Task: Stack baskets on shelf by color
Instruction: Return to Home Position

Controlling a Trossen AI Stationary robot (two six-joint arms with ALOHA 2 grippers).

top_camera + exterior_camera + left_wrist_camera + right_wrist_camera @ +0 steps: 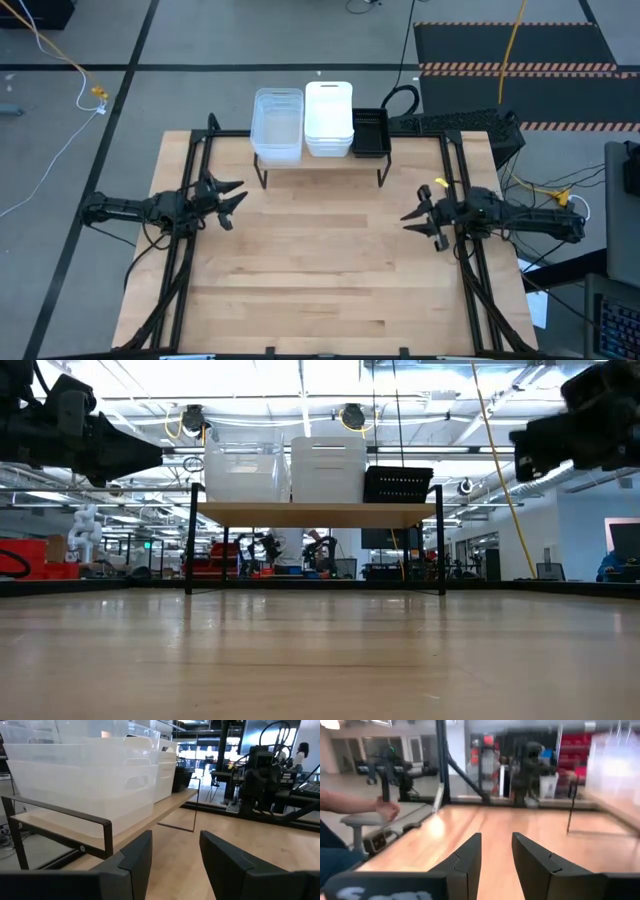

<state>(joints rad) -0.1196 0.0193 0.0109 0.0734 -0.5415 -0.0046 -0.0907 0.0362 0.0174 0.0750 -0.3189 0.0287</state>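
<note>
Open-plan robotics lab: beyond the table a white robot and red cabinets, strip lights overhead, a hazard-striped mat and loose cables.

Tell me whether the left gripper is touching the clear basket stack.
Apart. The high view shows bare tabletop between the left gripper and the clear basket stack on the shelf; the gripper hangs open in front of it.

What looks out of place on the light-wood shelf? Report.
Nothing stands out: the clear plastic baskets, opaque white baskets and black slatted baskets sit upright side by side on the shelf. Left gripper and right gripper hang open.
</note>
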